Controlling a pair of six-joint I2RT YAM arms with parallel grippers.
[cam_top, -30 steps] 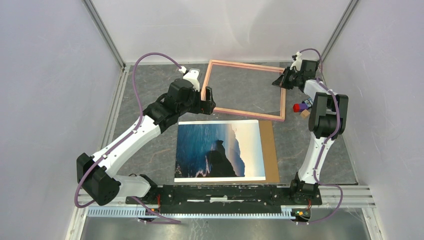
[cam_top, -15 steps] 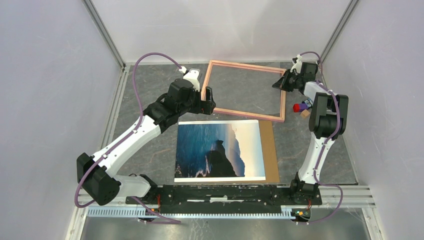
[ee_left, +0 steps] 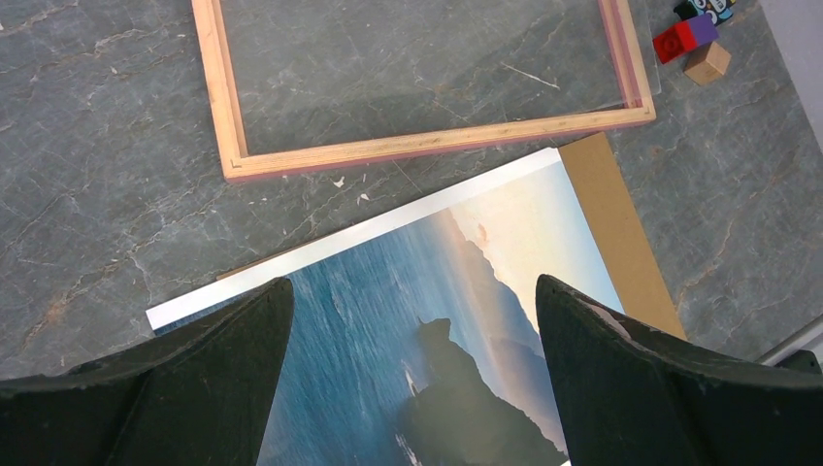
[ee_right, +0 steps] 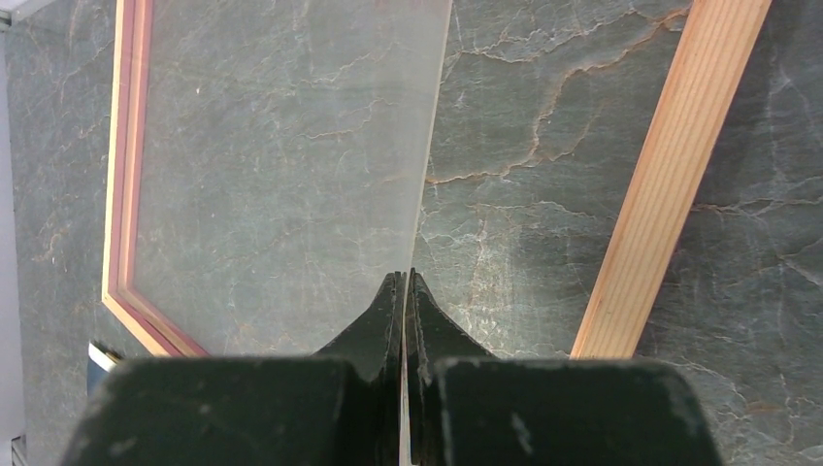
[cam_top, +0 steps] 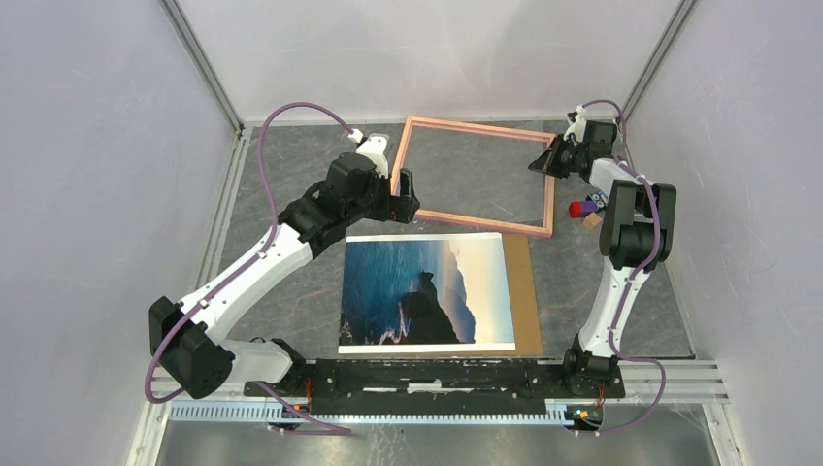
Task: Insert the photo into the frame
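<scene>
From above, the left arm (cam_top: 262, 257) stretches from its base at 7 o'clock toward the centre. The left gripper (cam_top: 406, 194) hangs with jaws spread by the near-left corner of the frame (cam_top: 473, 221). The right arm (cam_top: 621, 282) stands folded at 3 o'clock, with the right gripper (cam_top: 541, 160) at the frame's right rail. The frame lies flat at 12 o'clock, slightly skewed. The photo (cam_top: 427, 291) lies face up at the centre on a brown board (cam_top: 525, 291); its longer side seems to run from 9 to 3, pale sky toward 3.

The left wrist view looks down between the wide-apart fingers (ee_left: 213, 340), which hold nothing. The photo (ee_left: 388, 320) fills 6 o'clock, its white far edge slanting from 8 up to 2. The frame (ee_left: 437, 146) is at 12 and the small blocks (ee_left: 694, 44) at 1.

In the right wrist view the right gripper (ee_right: 403, 277) has its jaws pressed together, pinching the edge of a clear pane (ee_right: 291, 146) that runs toward 12, with a frame rail (ee_right: 670, 184) at 2
</scene>
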